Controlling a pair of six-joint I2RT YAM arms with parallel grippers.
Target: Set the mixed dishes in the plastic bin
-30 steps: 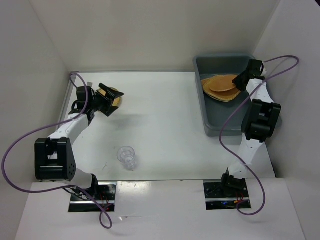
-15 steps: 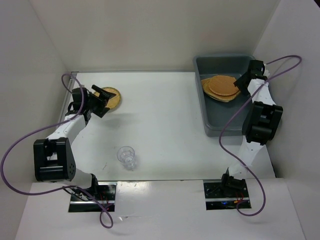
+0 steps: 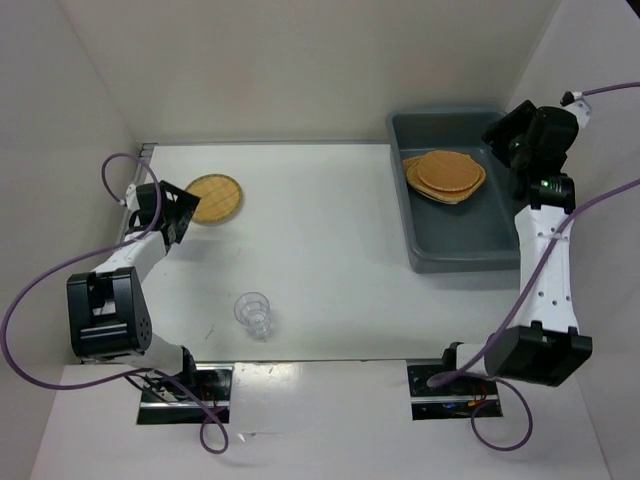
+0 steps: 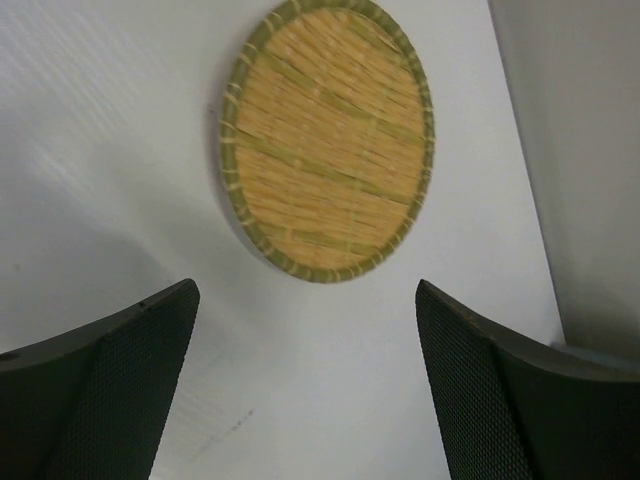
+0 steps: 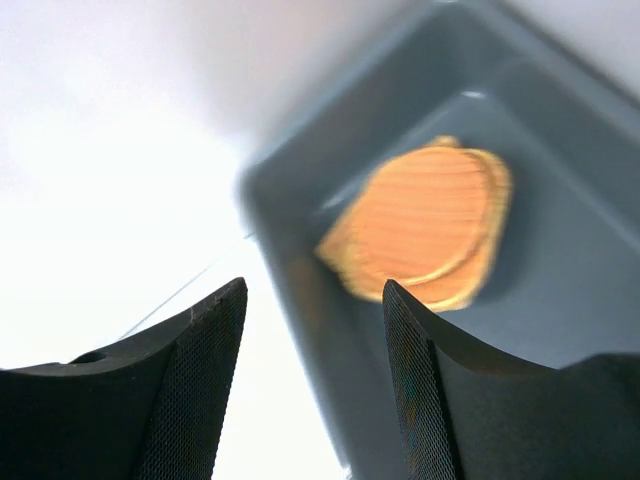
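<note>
**Both arms free, work left to do**

The left claw (image 4: 305,400) is spread wide and holds nothing. It points at the round tan-orange woven-look plate (image 4: 328,140), which lies flat and apart from the fingers, so the claw is probably lined up for a pickup. The right claw (image 5: 312,400), also spread and empty, hangs over the deep blue-grey plastic bin (image 3: 440,262) at the far right. A stack of tan-orange plates (image 3: 445,175) lies on the bin's floor. The small clear ribbed cup (image 3: 254,312) stands alone near the front edge. The tabletop (image 3: 330,230) is smooth and white, and plain white walls (image 3: 300,70) enclose it on three sides.
</note>
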